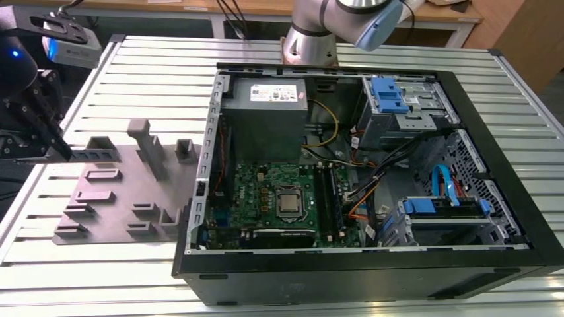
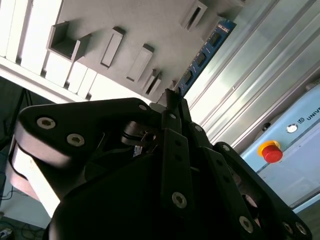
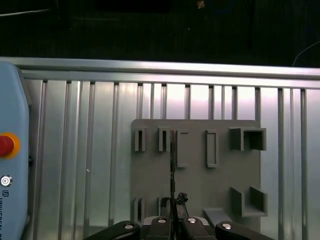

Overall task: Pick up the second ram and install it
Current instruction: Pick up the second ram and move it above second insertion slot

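**Grip on one end, long carry: the stick could twist or snag**

Exterior view: the black two-fingered gripper hangs at the exterior view's left, beside the grey moulded fixture plate. It is well apart from the open black computer case and its green motherboard.

Second wrist view: the gripper is pinched closed on one end of the second ram, a thin blue circuit strip jutting far past the tips.

First wrist view: the second ram shows edge-on over the plate, in line with its slotted holders. Whether it is clear of them I cannot tell.

Held by one end, it may pivot, catch a holder, or reach the motherboard skewed.
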`<state>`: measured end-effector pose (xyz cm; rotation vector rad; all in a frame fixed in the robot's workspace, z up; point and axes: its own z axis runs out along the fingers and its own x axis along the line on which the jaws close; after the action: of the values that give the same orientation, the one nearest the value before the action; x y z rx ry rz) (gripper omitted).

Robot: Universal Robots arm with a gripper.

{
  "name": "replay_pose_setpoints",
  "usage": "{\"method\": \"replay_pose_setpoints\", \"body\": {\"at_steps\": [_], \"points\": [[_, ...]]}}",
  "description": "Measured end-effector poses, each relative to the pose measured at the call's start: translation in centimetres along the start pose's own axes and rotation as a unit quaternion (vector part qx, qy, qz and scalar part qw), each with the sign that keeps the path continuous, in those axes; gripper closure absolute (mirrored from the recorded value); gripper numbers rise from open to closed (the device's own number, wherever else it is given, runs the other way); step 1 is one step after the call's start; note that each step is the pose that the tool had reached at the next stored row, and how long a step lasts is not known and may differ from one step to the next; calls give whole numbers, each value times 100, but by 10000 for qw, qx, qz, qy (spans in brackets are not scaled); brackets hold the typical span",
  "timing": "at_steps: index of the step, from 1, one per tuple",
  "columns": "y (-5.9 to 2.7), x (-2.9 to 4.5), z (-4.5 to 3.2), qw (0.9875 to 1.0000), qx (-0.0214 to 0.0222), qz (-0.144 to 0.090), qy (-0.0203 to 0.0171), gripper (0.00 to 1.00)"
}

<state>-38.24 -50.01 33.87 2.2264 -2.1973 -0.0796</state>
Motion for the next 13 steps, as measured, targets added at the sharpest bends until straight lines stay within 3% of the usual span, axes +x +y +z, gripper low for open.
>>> {"method": "replay_pose_setpoints", "body": {"at_steps": [13], "points": [[8, -5, -178, 10000, 0, 0, 0, 89]]}}
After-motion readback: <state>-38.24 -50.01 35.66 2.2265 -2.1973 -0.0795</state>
